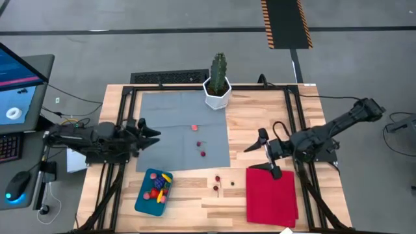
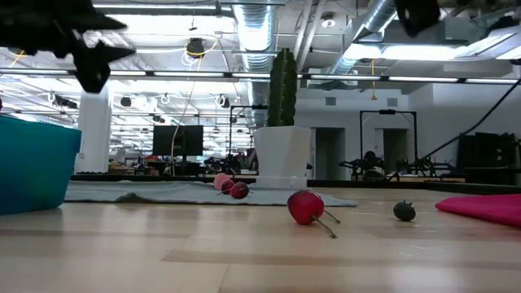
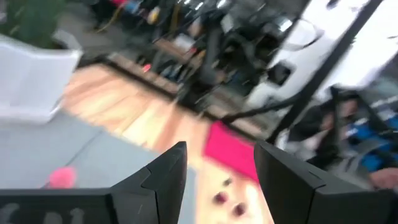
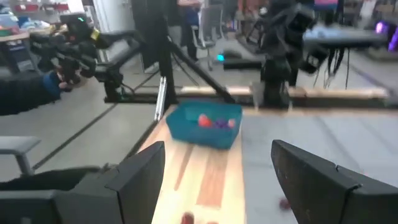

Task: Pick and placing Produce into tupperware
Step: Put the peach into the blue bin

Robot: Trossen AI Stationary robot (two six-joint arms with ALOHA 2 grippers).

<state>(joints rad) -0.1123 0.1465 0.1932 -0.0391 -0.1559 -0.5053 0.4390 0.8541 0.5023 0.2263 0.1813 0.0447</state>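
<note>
From above, the left gripper point(image 1: 155, 133) hangs over the left edge of the grey mat point(image 1: 175, 110) with its fingers spread and nothing between them. Just in front of it, at the near left of the table point(image 1: 273, 107), the tupperware point(image 1: 142, 198) holds several pieces of produce point(image 1: 158, 185), red, yellow and purple. Only the high view shows this content well; in the low view the tupperware is just a teal wall at the left edge. The low view shows instead that the loose pieces lie flat on the wood.

On the mat lie a pink piece point(image 1: 194, 127) and two dark red ones point(image 1: 201, 149), with free mat around them. The cactus point(image 1: 218, 79) stands at the far edge. Near the front edge three small pieces point(image 1: 217, 182) lie on bare wood between the tupperware and the red cloth point(image 1: 271, 195).

The right gripper point(image 1: 260, 157) hovers at the far left corner of the cloth, fingers wide apart, empty.
</note>
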